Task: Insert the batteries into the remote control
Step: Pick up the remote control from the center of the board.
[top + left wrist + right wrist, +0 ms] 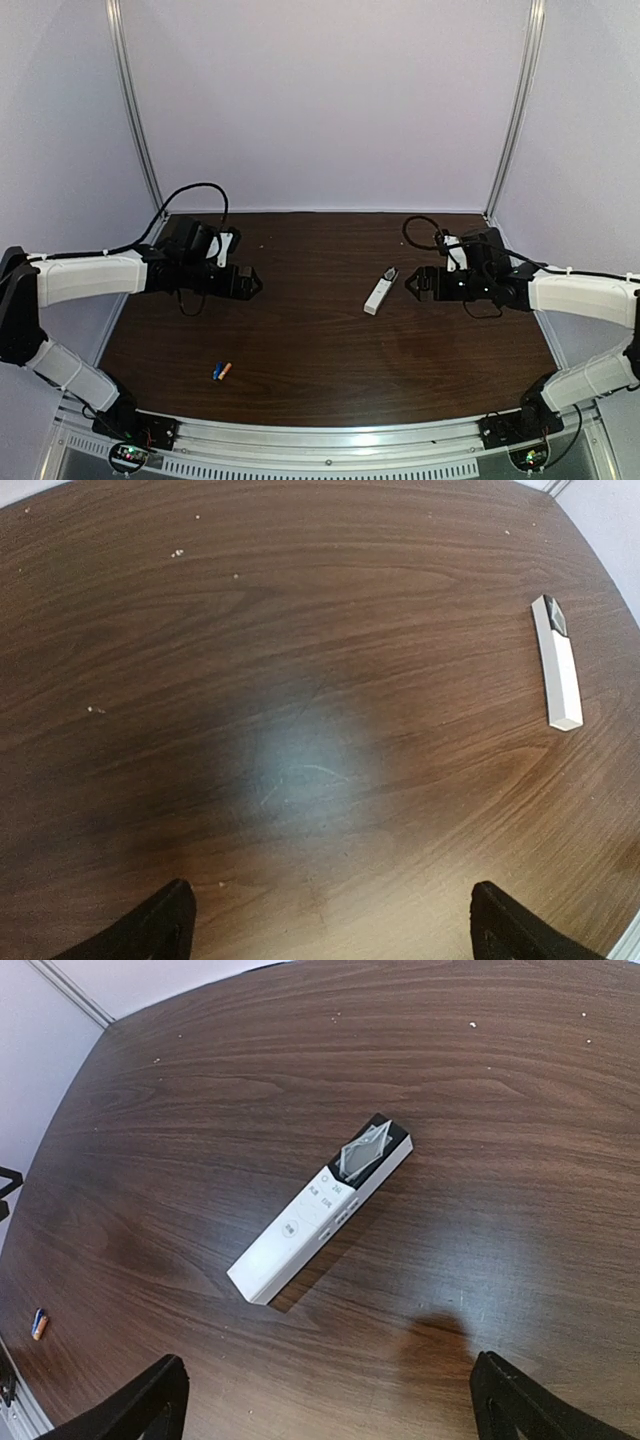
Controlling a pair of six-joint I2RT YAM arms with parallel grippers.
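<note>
Currently we log the dark wooden table point(330, 340) with both arms reaching in over it, the left arm point(90, 277) and the right arm point(585, 295) facing each other.

The left gripper point(330, 925) has its fingers point(160, 925) spread wide over bare wood, grasping nothing. The right gripper point(330, 1400) is likewise released, its fingers point(155, 1400) wide apart and empty.

The remote control point(320, 1210) lies flat, button face up. It sits just ahead of the right gripper's fingers, roughly centred between them and not touching either, with its dark end pointing away from them. From the left gripper it sits well ahead and off toward the right-hand finger's side.

The batteries point(222, 370), blue and orange, lie touching side by side. They are well apart from both sets of fingers, on the near side of the left gripper.
</note>
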